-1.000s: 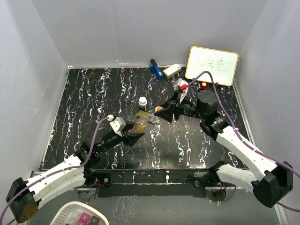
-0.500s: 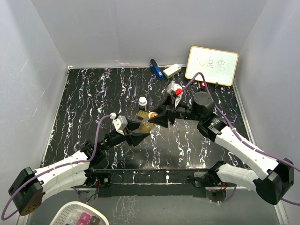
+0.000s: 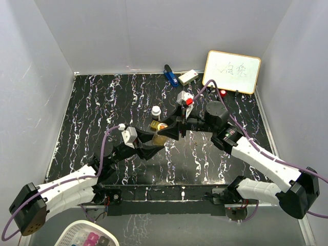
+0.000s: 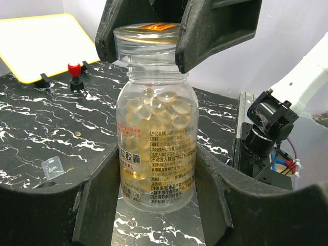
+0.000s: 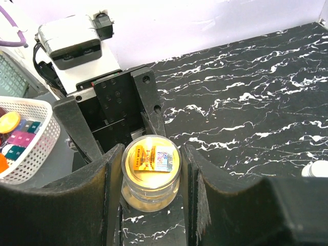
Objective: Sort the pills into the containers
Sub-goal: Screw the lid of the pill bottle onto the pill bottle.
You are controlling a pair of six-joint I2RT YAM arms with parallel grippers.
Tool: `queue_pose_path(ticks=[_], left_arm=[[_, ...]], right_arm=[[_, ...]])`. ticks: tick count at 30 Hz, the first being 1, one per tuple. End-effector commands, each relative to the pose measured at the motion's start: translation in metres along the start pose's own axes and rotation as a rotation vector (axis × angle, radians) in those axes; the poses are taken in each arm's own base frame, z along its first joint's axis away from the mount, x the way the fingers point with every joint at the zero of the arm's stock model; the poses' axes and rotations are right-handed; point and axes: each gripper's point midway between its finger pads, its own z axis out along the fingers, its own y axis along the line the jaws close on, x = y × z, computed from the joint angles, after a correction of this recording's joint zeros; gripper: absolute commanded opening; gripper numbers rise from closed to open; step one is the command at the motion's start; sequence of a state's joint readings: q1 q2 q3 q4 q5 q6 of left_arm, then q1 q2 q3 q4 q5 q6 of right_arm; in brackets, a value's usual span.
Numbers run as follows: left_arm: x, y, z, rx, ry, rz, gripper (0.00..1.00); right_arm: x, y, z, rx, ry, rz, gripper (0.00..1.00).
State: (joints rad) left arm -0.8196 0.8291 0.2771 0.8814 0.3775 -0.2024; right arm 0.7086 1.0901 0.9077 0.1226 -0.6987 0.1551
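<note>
1. Gripping with the left gripper (image 4: pixel 155 205), part-closed on the lower body of the golden-amber bottle (image 4: pixel 156 148), black pads pressed to both sides and holding it upright
2. Clamping from the side with the right gripper (image 5: pixel 149 169), likewise part-closed, on the wide lid (image 4: pixel 148 43), flanking its rim on two sides with black fingers (image 4: pixel 215 31)
3. Judging the bottle: rigid clear plastic, smooth and probably slippery, mostly full of capsules (image 4: pixel 164 110), so fairly light yet top-heavy once tilted; likely to spin in the pads if the lid resists
4. Taking hold best as shown: body low, across the paper label (image 4: pixel 169 169) for friction, lid by its straight side wall and not by its glossy top
5. Noting materials: translucent golden oval softgels, printed label wrapped round the cylinder, clear lid with a gold liner and an orange sticker on top, narrower neck beneath
6. Placing it: near the middle of the black, white-veined table (image 3: pixel 102 113); raised well clear of it
7. Looking outward: dark bottle with white round cap (image 3: pixel 156 110) standing just behind, white basket (image 5: pixel 20 138) off the near edge
</note>
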Motion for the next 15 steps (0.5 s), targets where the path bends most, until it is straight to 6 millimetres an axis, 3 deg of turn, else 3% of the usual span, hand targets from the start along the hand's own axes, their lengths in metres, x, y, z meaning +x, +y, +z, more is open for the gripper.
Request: queue_pose_path(ticks=[1, 15], left_arm=[[-0.044, -0.006, 0.003, 0.024, -0.138, 0.065, 0.00], [-0.071, -0.007, 0.000, 0.016, -0.266, 0.129, 0.00]], right_arm=[[-0.037, 0.005, 0.001, 0.000, -0.099, -0.094, 0.00], [-0.047, 0.008, -0.001, 0.012, -0.184, -0.096, 0.00]])
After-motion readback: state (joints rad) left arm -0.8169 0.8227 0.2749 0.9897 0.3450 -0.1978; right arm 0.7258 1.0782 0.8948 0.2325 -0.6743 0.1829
